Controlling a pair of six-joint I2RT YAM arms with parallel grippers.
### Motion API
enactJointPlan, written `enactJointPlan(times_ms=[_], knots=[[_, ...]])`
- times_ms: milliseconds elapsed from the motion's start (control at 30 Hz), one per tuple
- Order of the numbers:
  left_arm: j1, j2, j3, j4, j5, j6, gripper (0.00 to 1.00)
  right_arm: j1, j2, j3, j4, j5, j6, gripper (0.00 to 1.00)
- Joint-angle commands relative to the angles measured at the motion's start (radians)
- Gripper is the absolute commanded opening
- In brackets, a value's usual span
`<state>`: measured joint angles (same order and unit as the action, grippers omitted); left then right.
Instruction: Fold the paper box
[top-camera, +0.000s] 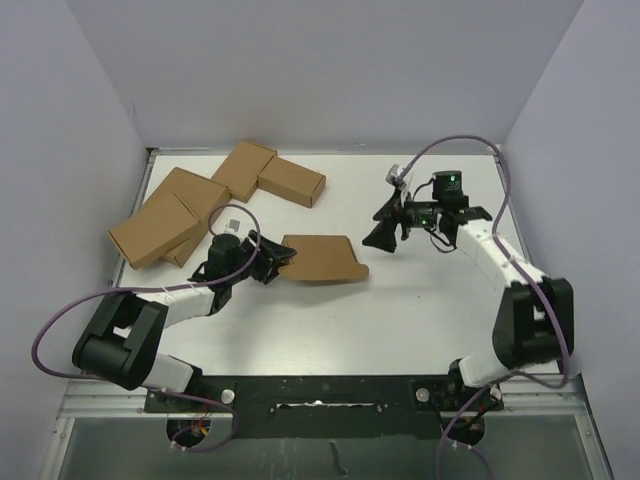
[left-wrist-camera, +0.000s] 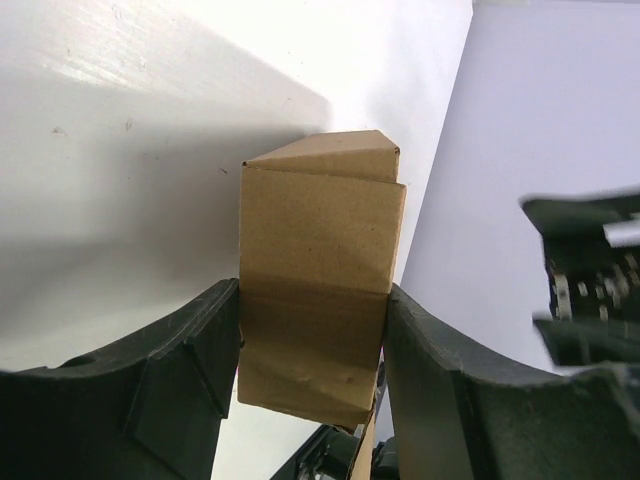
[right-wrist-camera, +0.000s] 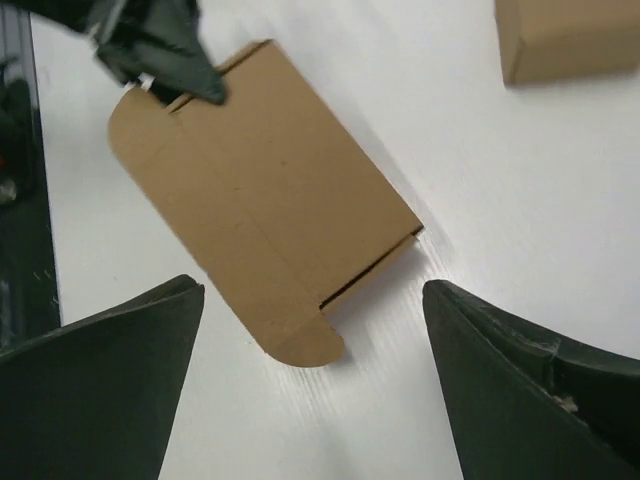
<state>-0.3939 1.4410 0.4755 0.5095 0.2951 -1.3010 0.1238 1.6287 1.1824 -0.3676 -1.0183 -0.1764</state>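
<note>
Fingers (left-wrist-camera: 215, 345) of the left gripper (top-camera: 272, 262) are clamped on the near-left end of the paper box (top-camera: 322, 258); in the left wrist view the cardboard fills the gap between both pads. The box lies near the middle of the table (top-camera: 430, 300), with a rounded flap sticking out at its right end. From the right wrist view a thin dark slit shows at one end, so that end looks not yet closed.

To my eye the job is at a late stage. The piece looks like a formed carton, not a flattened sleeve. It has been opened into a rectangle, but the end flaps and tabs have yet to be tucked in.

The right gripper (top-camera: 385, 235) hovers above and to the right of the box with its fingers spread wide, holding nothing. Four other cartons (top-camera: 150, 230) sit grouped at the far left, well apart.
</note>
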Motion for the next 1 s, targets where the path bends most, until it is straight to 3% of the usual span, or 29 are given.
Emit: enactJointPlan(times_ms=[0, 67, 133, 333, 633, 733, 967], knots=[[-0.003, -0.075, 0.011, -0.011, -0.009, -0.056, 0.37, 0.118, -0.292, -0.231, 0.226, 0.003, -0.413, 0.98], [-0.002, -0.083, 0.012, -0.033, -0.015, -0.073, 0.37, 0.179, -0.35, -0.313, 0.299, 0.01, -0.535, 0.98], [-0.002, -0.091, 0.014, -0.058, -0.018, -0.1, 0.37, 0.208, -0.324, -0.29, 0.267, 0.025, -0.556, 0.98], [-0.002, -0.1, 0.025, -0.092, -0.019, -0.152, 0.37, 0.389, -0.295, -0.328, 0.27, 0.28, -0.755, 0.98], [-0.002, -0.091, 0.03, -0.101, -0.024, -0.164, 0.37, 0.512, -0.238, -0.38, 0.391, 0.471, -0.793, 1.0], [-0.003, -0.088, 0.032, -0.101, -0.021, -0.163, 0.36, 0.554, -0.193, -0.377, 0.432, 0.561, -0.797, 0.97], [-0.003, -0.077, 0.029, -0.089, -0.012, -0.165, 0.34, 0.603, -0.128, -0.362, 0.516, 0.701, -0.786, 0.78]])
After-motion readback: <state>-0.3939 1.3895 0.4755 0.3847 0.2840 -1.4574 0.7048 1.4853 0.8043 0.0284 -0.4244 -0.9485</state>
